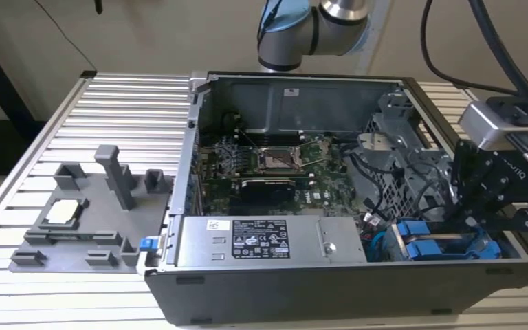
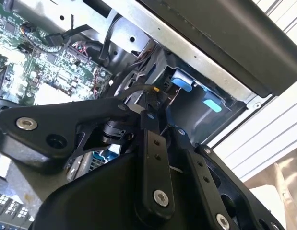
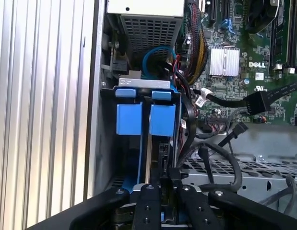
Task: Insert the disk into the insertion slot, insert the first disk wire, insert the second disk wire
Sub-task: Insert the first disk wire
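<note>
Your gripper (image 3: 170, 178) sits low at the drive-cage corner of the open computer case (image 1: 337, 289). Its fingers look pinched on a black wire (image 2: 136, 87), though that's hard to confirm. The disk (image 3: 162, 120) is seated in the insertion slot (image 3: 160, 146), just beside another blue carrier end (image 3: 129, 119).

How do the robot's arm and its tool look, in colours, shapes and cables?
The arm joint is silver-grey, round, with a light blue cap. The tool is black, built of flat link bars with silver bolts. Black cables run above it.
</note>
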Robot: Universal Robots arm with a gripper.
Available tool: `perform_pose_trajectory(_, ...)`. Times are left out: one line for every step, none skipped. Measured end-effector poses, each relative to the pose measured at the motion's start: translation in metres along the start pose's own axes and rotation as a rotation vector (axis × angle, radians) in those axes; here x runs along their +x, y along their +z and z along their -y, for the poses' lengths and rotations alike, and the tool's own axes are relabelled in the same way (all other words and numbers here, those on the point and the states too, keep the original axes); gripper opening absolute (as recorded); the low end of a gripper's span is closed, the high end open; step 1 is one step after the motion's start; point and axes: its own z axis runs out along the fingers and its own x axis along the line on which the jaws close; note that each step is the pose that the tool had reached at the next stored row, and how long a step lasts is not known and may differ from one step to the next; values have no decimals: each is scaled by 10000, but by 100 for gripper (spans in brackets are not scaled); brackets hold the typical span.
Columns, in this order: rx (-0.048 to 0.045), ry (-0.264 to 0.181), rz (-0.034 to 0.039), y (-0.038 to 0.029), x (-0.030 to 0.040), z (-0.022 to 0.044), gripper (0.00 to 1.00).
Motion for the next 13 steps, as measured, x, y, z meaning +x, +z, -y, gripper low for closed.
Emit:
perform_pose_trajectory(-1, 6, -4, 14, 7, 0, 19)
perform_pose_trajectory(-2, 12, -5, 29, 12, 0, 19)
perform_pose_trajectory(-2, 13, -3, 42, 13, 1, 19)
perform_pose_trajectory(-1, 14, -2, 43, 12, 1, 19)
perform_pose_trajectory(-1, 14, 2, 45, 11, 1, 19)
perform_pose_trajectory(-1, 14, 2, 45, 11, 1, 19)
perform_pose_trajectory(-1, 14, 2, 46, 12, 1, 19)
perform_pose_trajectory(-1, 14, 2, 46, 12, 1, 19)
perform_pose_trajectory(-2, 14, 7, 50, 12, 1, 20)
perform_pose_trajectory(-1, 14, 4, 51, 13, 1, 20)
perform_pose_trajectory(0, 14, 9, 49, 12, 1, 20)
perform_pose_trajectory(0, 13, 19, 34, 10, 0, 26)
perform_pose_trajectory(0, 12, 33, 2, 11, -2, 26)
